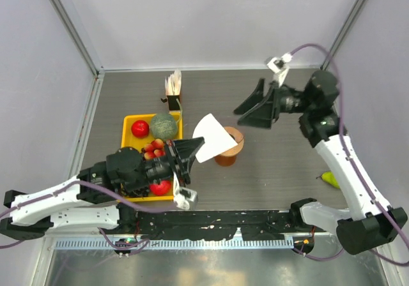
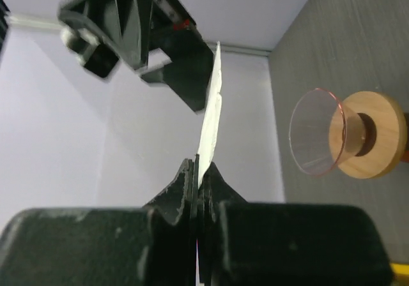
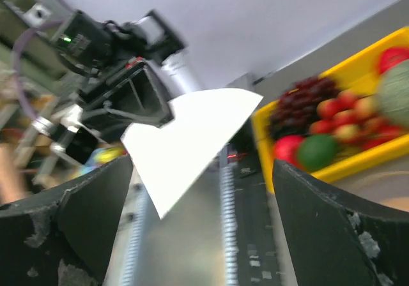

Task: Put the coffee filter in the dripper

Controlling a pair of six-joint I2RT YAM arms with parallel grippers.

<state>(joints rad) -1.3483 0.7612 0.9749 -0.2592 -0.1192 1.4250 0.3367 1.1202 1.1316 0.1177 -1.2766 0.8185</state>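
Now the coffee filter [image 1: 214,138], a flat white paper fan, hangs in the air, pinched at the middle of its left edge by the left pincer [image 1: 192,152], whose jaws are clamped together on the paper. From above it overlaps the left side of the dripper [image 1: 234,147], which stands upright on the desk [image 1: 275,165] just right of the yellow tray [image 1: 126,125] of fruit. The left wrist view shows the filter [image 2: 209,126] edge-on and apart from the dripper [image 2: 345,133], whose clear bowl is empty.

The right pincer [image 1: 255,110] stands just beyond the dripper and to its right with its jaws wide apart, holding nothing. By my reading, the pickup is done and the placing is not: the paper looks flat rather than opened into a cone, and it has yet to be lowered into the bowl and let go.

From above, the paper hides part of the dripper's rim and how high the filter hangs over it. The right wrist view is blurred; the filter [image 3: 185,139] reads only as a bright wedge there. A bundle of papers [image 1: 173,89] stands beyond the tray.
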